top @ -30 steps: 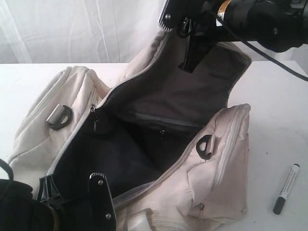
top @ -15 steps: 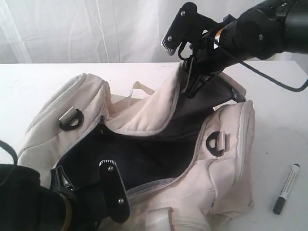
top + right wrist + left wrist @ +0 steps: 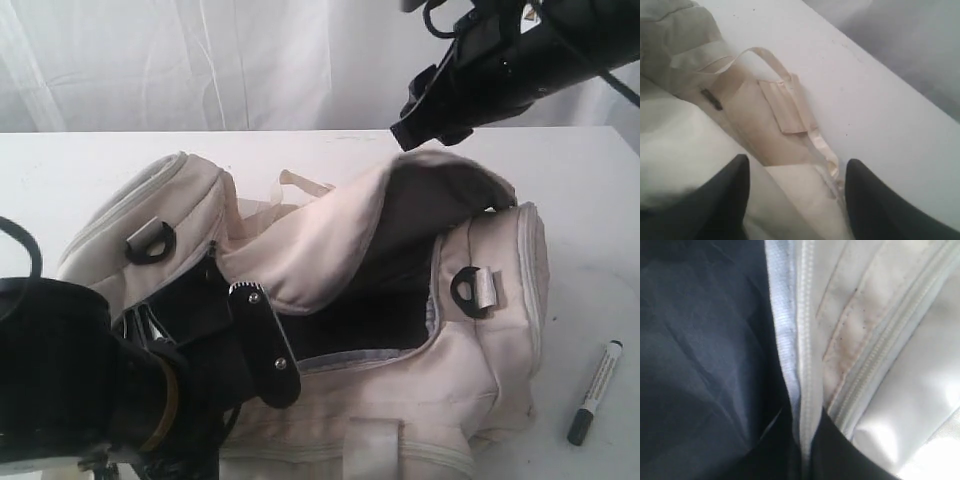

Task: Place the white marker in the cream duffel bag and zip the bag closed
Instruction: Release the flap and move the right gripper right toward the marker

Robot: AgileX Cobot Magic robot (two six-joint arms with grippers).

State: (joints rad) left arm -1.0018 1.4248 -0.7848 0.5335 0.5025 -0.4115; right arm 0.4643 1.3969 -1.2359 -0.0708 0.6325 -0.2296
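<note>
Cream duffel bag [image 3: 420, 335] flap half hiding interior, left tool [image 3: 200, 303] pinching zip edge, right tool [image 3: 797, 167] wide, white marker [image 3: 595, 392] outside

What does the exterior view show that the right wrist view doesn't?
Only exterior: the white marker on the table beside the cream duffel bag, and the bag's dark open mouth. Only right wrist: the right gripper seen open and empty, and a stitched patch on the webbing handle. Both: the bag's cream fabric and the white table.
</note>
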